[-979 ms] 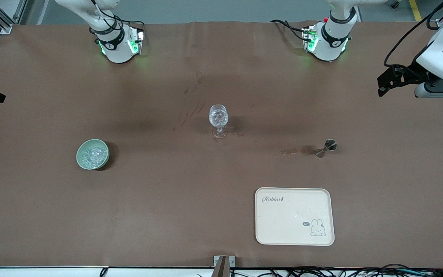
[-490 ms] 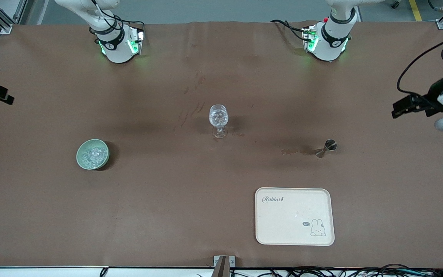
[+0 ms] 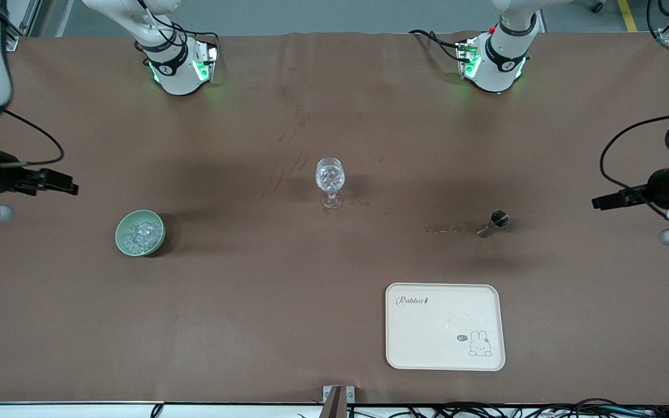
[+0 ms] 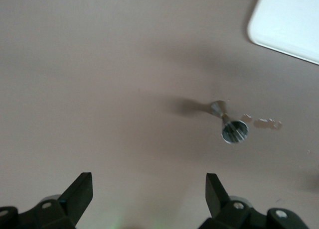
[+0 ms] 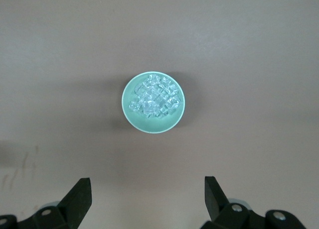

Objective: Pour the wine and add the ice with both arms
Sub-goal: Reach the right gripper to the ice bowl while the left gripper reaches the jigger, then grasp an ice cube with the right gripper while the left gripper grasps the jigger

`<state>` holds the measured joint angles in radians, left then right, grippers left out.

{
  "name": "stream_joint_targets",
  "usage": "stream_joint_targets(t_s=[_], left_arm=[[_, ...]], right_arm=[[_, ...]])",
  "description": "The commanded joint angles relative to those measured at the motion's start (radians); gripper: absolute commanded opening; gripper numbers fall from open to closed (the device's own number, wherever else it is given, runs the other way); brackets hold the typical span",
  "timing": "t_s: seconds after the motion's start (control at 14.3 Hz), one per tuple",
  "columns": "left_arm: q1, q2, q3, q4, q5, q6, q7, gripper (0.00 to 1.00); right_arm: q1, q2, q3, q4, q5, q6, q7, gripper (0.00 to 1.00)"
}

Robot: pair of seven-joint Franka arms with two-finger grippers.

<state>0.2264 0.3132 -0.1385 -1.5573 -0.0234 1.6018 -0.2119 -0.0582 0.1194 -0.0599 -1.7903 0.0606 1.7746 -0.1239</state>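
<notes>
A pale green bowl holding the ice stands toward the right arm's end of the table. In the right wrist view the bowl and its ice lie ahead of my open, empty right gripper. That right gripper hangs over the table beside the bowl. A clear stemmed glass stands upright mid-table with glittering clear contents. My left gripper hangs open and empty over the left arm's end, with a small metal jigger ahead of it. No wine shows.
The jigger stands upright between the glass and the left gripper, with a dark wet patch beside it. A cream rabbit-print tray lies nearer the front camera than the jigger; its corner shows in the left wrist view.
The left gripper has swung down the left arm's end of the table to level with the jigger. The right gripper has come in over its end, close to the bowl. Both stay open.
</notes>
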Motion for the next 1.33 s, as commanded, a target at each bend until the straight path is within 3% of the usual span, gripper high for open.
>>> stream_joint_targets(t_s=[0.0,0.28,0.49,0.63,0.77,0.91,1.05,1.26], left_arm=[[0.027,0.098,-0.006,0.029,-0.045,-0.014,-0.113,1.0],[0.082,0.283,-0.006,0.033,-0.228,-0.011,-0.237,1.0],[0.086,0.369,-0.006,0.037,-0.3,-0.011,-0.374,1.0],[0.111,0.411,-0.004,0.037,-0.444,-0.011,-0.395,1.0],[0.119,0.449,-0.004,0.037,-0.503,-0.011,-0.399,0.98],[0.117,0.478,-0.004,0.036,-0.564,-0.01,-0.438,0.94],[0.125,0.526,-0.004,0.034,-0.66,-0.01,-0.451,0.92],[0.128,0.555,-0.004,0.023,-0.688,-0.01,-0.448,0.84]], right_arm=[[0.029,-0.032,0.0,-0.197,0.012,0.174,-0.016,1.0],[0.041,0.086,0.006,-0.236,0.011,0.308,-0.016,1.0],[0.044,0.179,0.005,-0.233,0.011,0.431,-0.023,1.0],[0.054,0.229,0.006,-0.238,0.011,0.517,-0.031,1.0],[0.066,0.241,0.005,-0.242,0.011,0.543,-0.033,0.91],[0.066,0.244,0.005,-0.247,0.01,0.548,-0.054,0.75],[0.066,0.258,0.005,-0.261,0.008,0.574,-0.069,0.67],[0.064,0.275,0.005,-0.267,0.007,0.601,-0.074,0.61]])
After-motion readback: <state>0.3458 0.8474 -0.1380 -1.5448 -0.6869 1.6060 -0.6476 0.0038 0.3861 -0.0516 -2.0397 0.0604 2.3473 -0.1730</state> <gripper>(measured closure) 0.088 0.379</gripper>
